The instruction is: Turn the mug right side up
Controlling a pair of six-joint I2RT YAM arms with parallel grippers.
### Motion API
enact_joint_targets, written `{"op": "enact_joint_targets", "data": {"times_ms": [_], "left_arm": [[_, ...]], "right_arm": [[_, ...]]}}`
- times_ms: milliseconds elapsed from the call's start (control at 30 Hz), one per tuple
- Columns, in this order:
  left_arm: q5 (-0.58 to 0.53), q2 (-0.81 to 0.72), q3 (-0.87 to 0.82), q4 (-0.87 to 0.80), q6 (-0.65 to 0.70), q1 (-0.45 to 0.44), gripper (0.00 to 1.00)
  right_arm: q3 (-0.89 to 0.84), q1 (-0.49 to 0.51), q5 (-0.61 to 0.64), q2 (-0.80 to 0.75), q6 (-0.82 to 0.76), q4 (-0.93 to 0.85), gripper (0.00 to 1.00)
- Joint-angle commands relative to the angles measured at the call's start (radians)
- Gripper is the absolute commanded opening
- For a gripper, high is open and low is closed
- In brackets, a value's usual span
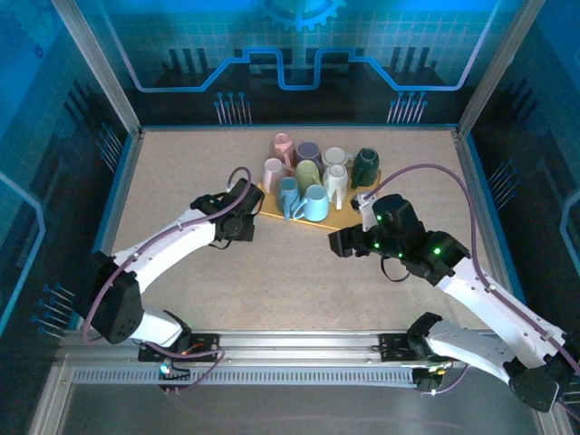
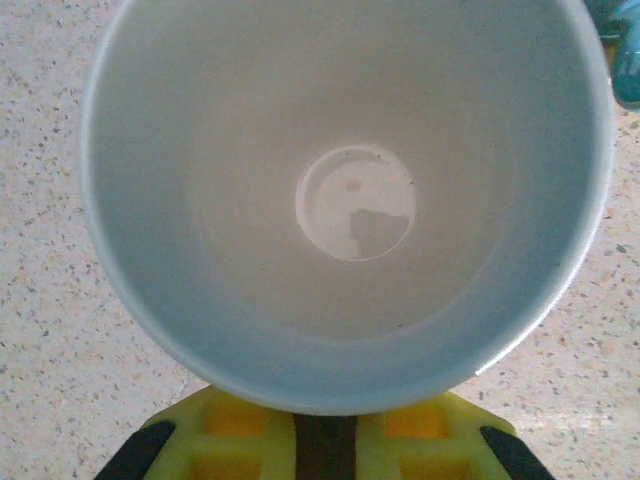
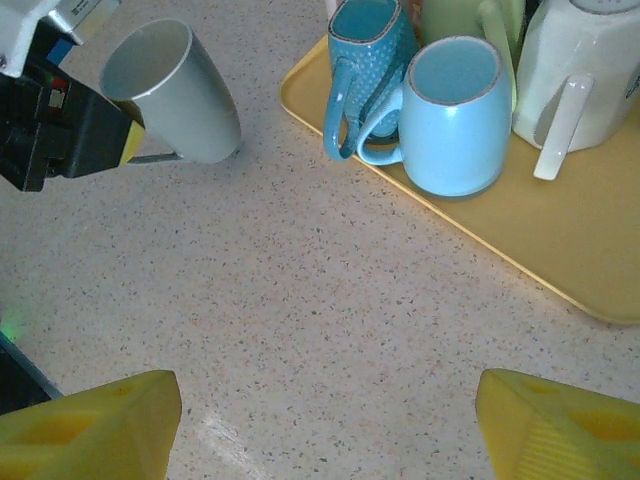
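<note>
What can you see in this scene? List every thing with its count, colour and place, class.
grey mug: 1, pale grey, tilted, left of the tray.
light blue mug: 1, light blue, tray's near edge.
teal mug: 1, teal, on the tray beside the light blue mug.
pink mugs: 2, pink, tray's left side.
white mugs: 2, white, tray's right half.
lilac mug: 1, lilac, tray's far row.
yellow-green mug: 1, yellow-green, tray's middle.
dark green mug: 1, dark green, tray's right end.
tray: 1, yellow, far middle of the table.
table: 1, speckled beige.
left gripper: 1, yellow fingers, shut on the grey mug.
right gripper: 1, yellow fingers, open, near the tray.
</note>
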Motion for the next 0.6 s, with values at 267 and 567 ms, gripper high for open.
{"op": "enact_joint_targets", "data": {"times_ms": [267, 567], "left_arm": [[-0.072, 0.041, -0.040, 0.080, 0.050, 0.006, 0.15], [-0.068, 0.039, -0.081, 0.079, 0.032, 0.005, 0.16]], "right_arm": [[0.014, 0.012, 0.004, 0.002, -0.048, -0.010, 0.80], [0.016, 0.012, 0.003, 0.009, -0.049, -0.003, 0.80]]}}
